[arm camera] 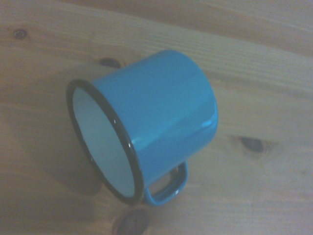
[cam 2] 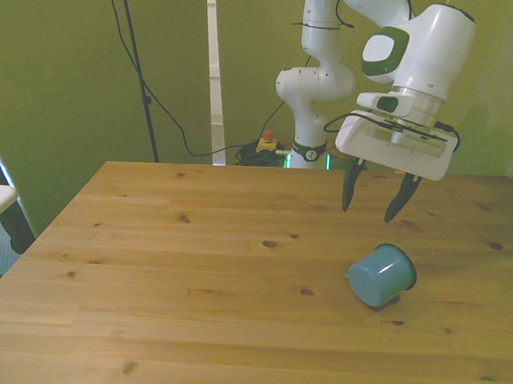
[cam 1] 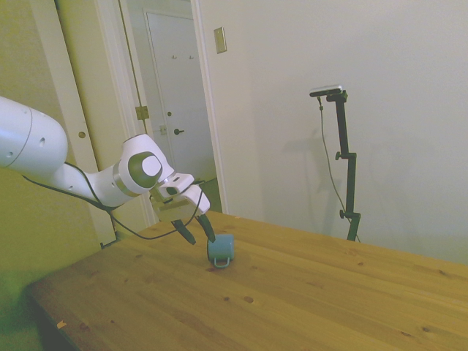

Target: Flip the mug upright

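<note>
While the mug (cam 2: pixel 382 275) lies on its side on the desk (cam 2: pixel 191 266), your tool (cam 2: pixel 374 197) hangs above and just behind it with its two dark fingers spread apart and nothing between them. You can see in the front view that the mug's closed base faces the camera and its dark rim points away toward the robot; the wrist view shows the white inside, the dark rim and the thin loop handle (arm camera: pixel 168 186) lying low against the wood. In the side view the fingertips sit just beside the mug, close to its upper edge, but I cannot tell whether they touch it. Your main risk, as I judge it, is rolling: the mug rests on a curved wall, so a finger that lands off centre would likely push it away from the tool across the desk rather than grip it. Watch the handle too; it sits beneath the mug on one side, and a finger catching it could spin the mug or wedge it. A shallow pinch on the smooth enamel rim may slip once you begin to tilt, and the mug would then drop back onto its side. Come down squarely over the mug's body before you close.
</note>
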Tool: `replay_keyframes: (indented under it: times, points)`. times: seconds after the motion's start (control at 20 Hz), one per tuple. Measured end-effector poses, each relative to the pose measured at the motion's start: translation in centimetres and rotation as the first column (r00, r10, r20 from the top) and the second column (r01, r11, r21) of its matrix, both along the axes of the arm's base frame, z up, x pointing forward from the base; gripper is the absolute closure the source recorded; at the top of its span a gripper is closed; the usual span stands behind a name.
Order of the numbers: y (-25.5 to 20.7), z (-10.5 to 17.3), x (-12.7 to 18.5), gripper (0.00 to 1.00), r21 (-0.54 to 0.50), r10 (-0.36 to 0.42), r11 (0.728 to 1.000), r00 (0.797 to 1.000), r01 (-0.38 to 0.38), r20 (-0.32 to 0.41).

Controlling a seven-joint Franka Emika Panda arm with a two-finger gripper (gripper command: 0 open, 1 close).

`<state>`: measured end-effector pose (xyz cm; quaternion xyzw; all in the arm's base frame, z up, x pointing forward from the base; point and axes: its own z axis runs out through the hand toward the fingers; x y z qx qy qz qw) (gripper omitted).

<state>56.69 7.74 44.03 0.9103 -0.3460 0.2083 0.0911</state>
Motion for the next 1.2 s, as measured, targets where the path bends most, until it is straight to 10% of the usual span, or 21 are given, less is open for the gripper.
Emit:
replay_keyframes:
  times: [0.6, 1.2]
  points:
    - [5.9, -4.0, 1.7, 0.00, -0.316, 0.094, 0.947, 0.989, -0.054, 0.111]
    - [7.1, -8.8, 2.6, 0.00, -0.633, 0.083, 0.770, 0.973, 0.075, 0.216]
